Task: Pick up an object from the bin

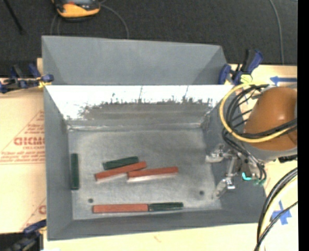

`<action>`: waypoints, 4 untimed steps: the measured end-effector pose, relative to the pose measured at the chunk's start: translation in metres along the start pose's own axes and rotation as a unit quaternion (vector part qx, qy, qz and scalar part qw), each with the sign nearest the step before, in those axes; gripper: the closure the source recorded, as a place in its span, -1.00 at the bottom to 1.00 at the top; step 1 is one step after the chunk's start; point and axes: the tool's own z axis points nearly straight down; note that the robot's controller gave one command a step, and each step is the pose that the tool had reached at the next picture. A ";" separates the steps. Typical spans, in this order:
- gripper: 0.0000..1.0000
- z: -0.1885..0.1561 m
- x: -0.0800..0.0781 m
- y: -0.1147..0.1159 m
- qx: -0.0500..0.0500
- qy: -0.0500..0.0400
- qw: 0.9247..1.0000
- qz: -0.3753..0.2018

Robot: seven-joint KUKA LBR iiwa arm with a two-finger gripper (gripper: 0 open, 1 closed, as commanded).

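My gripper [222, 170] hangs at the bin's right side, close to the right wall, open with nothing between its fingers. The bare floor lies under it. Nearest to it is a red-brown stick with a pale edge [152, 172], lying flat to its left in the middle of the bin. A dark green stick [166, 206] lies along the front wall, end to end with a red-brown stick [120, 208].
Further left, another red-brown stick [120, 172] and a dark green stick [121, 163] lie side by side. One dark green stick [74, 170] lies along the left wall. The arm with its orange cover and cables overhangs the bin's right rim.
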 end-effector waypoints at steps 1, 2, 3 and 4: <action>-1.00 -0.004 -0.002 0.000 0.001 -0.004 1.000 -0.002; -1.00 0.014 -0.027 0.020 0.003 -0.006 0.999 -0.032; -1.00 0.049 -0.047 0.043 0.000 -0.005 0.992 -0.124; 1.00 0.060 -0.081 0.085 0.001 0.001 0.990 -0.142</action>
